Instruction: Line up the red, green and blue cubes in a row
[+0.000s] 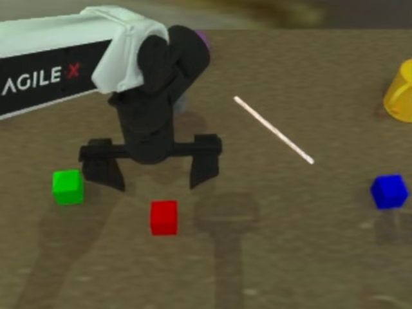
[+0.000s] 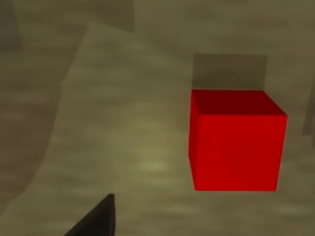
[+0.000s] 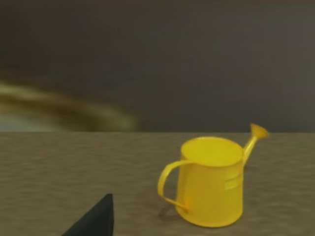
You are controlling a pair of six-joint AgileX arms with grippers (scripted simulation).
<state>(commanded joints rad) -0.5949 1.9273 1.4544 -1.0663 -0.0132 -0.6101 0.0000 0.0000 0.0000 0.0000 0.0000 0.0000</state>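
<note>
Now the left gripper (image 1: pixel 156 172) hovers over the table (image 1: pixel 290 244), fingers spread wide, empty, just above the red cube (image 1: pixel 163 217). Green cube (image 1: pixel 67 187) sits left, blue cube (image 1: pixel 389 191) far right, near the yellow watering can (image 1: pixel 400 93).

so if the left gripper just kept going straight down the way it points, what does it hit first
Probably bare tabletop, not a cube. The open left gripper points down with the small matte red cube a little ahead of its fingertips, off-centre in the left wrist view. Depth is unclear, so a fingertip might still clip it.
</note>
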